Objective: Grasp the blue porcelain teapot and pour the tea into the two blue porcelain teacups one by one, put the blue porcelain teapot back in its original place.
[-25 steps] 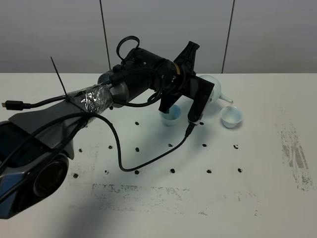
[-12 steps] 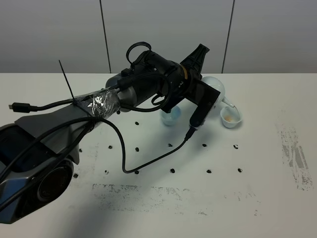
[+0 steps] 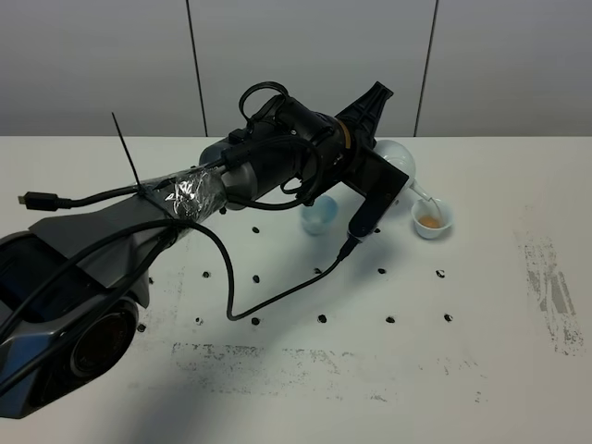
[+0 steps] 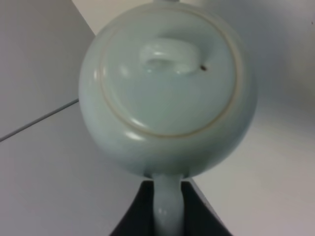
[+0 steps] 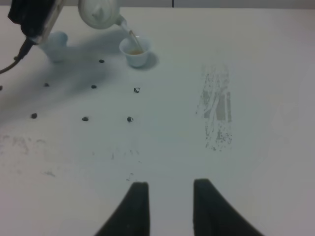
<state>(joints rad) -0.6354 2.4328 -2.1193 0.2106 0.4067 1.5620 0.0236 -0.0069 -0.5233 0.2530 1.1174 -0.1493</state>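
My left gripper (image 3: 387, 176) is shut on the loop handle of the pale blue teapot (image 3: 400, 159) and holds it tilted above the table. Its spout (image 3: 424, 194) points down into the right teacup (image 3: 432, 219), which holds amber tea. The left teacup (image 3: 319, 216) stands beside it, partly behind the left arm. In the left wrist view the teapot (image 4: 167, 88) fills the frame, lid toward the camera, handle (image 4: 167, 206) between the fingers. In the right wrist view the teapot (image 5: 101, 12) pours a thin stream into the right teacup (image 5: 134, 50); the other cup (image 5: 55, 43) stands left. My right gripper (image 5: 167, 196) is open and empty, high over the table.
The white table (image 3: 499, 305) carries a grid of small black dots (image 3: 322, 318) and grey scuff marks (image 3: 550, 287) at the right. A black cable (image 3: 277, 301) hangs from the left arm over the table. Grey wall panels stand behind.
The left gripper has tipped the teapot further down to the right. The spout now reaches into the right cup, and amber tea has collected in it.
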